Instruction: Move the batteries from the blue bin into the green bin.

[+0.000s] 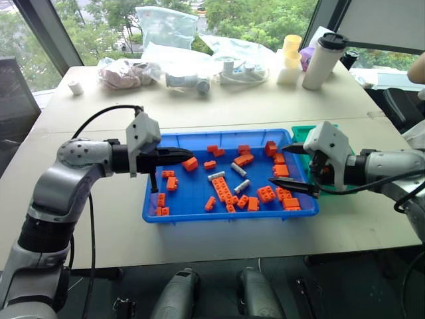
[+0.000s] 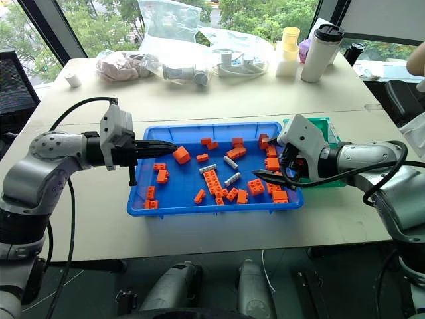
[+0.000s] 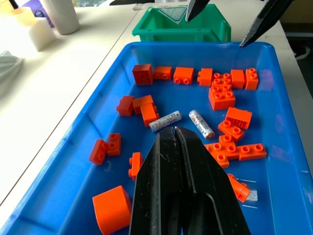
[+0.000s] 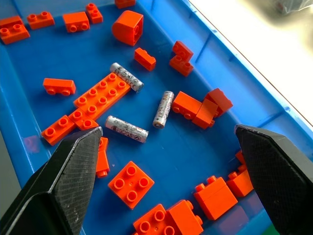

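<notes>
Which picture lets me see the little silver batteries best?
The right wrist view: all three batteries lie close up and unblocked among the orange bricks in the blue bin. The left wrist view shows two clearly, with a third hidden behind the shut left gripper. Both eye views show them small and far off.

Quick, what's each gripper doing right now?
Left gripper: fingers shut, empty, over the blue bin.
Right gripper: fingers wide open, empty, over the right end of the blue bin.
</notes>
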`<state>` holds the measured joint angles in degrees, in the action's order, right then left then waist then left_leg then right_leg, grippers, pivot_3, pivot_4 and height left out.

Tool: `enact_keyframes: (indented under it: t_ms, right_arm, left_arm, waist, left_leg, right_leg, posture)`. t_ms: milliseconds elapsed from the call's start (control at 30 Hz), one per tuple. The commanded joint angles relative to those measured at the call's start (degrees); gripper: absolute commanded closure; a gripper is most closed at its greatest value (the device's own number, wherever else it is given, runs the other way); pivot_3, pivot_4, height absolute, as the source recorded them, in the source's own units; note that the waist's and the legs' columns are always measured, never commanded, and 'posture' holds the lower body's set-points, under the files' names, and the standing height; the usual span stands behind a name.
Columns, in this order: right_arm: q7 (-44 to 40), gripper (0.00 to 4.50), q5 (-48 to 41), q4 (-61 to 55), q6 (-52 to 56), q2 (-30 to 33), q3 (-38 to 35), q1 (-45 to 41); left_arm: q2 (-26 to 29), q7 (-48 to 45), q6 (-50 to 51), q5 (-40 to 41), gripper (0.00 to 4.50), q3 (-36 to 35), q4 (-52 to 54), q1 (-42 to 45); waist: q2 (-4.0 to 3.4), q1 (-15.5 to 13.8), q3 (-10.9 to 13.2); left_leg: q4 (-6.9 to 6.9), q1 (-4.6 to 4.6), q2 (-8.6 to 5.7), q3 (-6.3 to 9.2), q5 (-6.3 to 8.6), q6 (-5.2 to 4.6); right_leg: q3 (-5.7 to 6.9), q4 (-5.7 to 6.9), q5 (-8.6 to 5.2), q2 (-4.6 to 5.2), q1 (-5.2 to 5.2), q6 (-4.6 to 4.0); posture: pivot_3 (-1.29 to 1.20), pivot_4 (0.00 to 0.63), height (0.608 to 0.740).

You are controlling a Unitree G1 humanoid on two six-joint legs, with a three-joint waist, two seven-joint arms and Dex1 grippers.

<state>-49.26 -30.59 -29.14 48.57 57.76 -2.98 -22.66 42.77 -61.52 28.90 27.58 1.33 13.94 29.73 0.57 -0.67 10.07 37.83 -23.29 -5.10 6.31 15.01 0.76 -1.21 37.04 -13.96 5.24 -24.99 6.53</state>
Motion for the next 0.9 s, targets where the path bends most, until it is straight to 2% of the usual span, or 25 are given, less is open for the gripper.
enact_keyframes:
  t_ms: [33,767,900]
  right_arm:
    - [-0.54,0.02,0.11,-1.95,-0.64,0.22,0.47,-0.99]
    - [-2.09,0.02,3.00,0.61,-3.31,-2.51,6.83,-5.39]
    - [-1.14,0.02,5.04,2.70,-2.95,-5.61,10.56,-9.18]
  left_arm:
    - [1.01,-0.45,0.32,1.37,4.50,-1.82,2.15,0.09]
    - [1.74,1.25,1.91,2.65,4.50,-2.98,4.13,-0.60]
    - [1.61,1.38,1.84,2.36,4.50,-2.62,4.17,-0.39]
  waist:
    - [0.00,-0.07,0.00]
    - [0.00,0.00,0.00]
    - [0.00,0.12,0.00]
  left_leg:
    - [0.00,0.00,0.00,0.00,0.00,0.00]
    - [0.00,0.00,-0.01,0.02,0.00,0.00]
    - [0.00,0.00,0.00,0.02,0.00,0.00]
  right_leg:
    - [0.00,0.00,0.00,0.00,0.00,0.00]
    - [0.02,-0.02,0.00,0.01,0.00,0.00]
    - [0.02,-0.02,0.00,0.00,0.00,0.00]
  posture:
    - [0.00,0.150,0.740]
    - [0.00,0.150,0.740]
    - [0.00,0.150,0.740]
